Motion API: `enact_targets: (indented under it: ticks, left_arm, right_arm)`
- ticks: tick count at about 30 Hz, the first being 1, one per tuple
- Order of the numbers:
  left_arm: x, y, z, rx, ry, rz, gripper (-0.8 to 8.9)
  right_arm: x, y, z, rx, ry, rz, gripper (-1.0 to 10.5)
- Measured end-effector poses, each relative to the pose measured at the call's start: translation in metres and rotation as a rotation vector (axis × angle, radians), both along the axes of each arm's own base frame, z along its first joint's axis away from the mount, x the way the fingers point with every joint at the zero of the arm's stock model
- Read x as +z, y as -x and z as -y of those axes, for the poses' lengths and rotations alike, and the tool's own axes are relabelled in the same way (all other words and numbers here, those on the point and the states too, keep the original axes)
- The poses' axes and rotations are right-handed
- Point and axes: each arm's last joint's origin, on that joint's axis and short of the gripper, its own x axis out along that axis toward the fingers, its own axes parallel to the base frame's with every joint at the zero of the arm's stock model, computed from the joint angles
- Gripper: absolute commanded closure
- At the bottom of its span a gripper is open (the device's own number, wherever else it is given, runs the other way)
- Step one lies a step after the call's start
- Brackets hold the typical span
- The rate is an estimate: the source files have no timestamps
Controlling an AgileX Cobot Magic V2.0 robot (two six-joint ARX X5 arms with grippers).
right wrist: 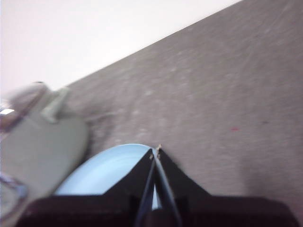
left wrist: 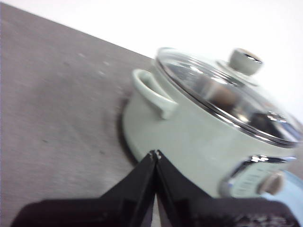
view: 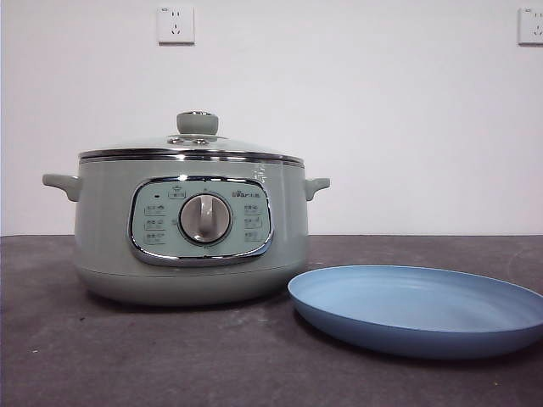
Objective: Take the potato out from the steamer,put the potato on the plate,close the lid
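Note:
The pale green steamer (view: 191,229) stands on the dark table at centre left, and its glass lid (view: 193,146) with a green knob rests on top. Through the glass in the left wrist view a brownish shape, likely the potato (left wrist: 222,96), shows inside the steamer (left wrist: 189,137). The light-blue plate (view: 420,307) lies empty to the right of the pot. My left gripper (left wrist: 155,153) is shut and hovers off the pot's left side, near its handle (left wrist: 154,92). My right gripper (right wrist: 155,151) is shut off to the side of the plate (right wrist: 106,172). Neither arm shows in the front view.
Grey tabletop (view: 102,356) spreads in front of and beside the pot. A white wall with two sockets (view: 176,25) stands behind. The pot's right handle (right wrist: 56,105) shows beside the plate in the right wrist view.

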Motion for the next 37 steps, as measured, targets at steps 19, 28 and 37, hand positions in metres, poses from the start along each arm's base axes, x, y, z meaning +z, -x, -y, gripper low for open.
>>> enact_targets:
  ticks: [19,28,37]
  left_arm:
    - [0.102,0.016,0.006,-0.207,0.017,-0.039,8.22]
    - [0.135,0.002,0.011,-0.456,-0.038,-0.158,8.22]
    - [0.154,-0.001,0.011,-0.527,-0.143,-0.261,8.21]
  right_arm:
    - [0.111,-0.002,-0.009,0.334,-0.024,-0.063,9.6]
    - [0.161,-0.028,-0.019,0.636,0.076,-0.264,9.6]
    - [0.176,-0.037,-0.030,0.801,0.194,-0.368,9.6]
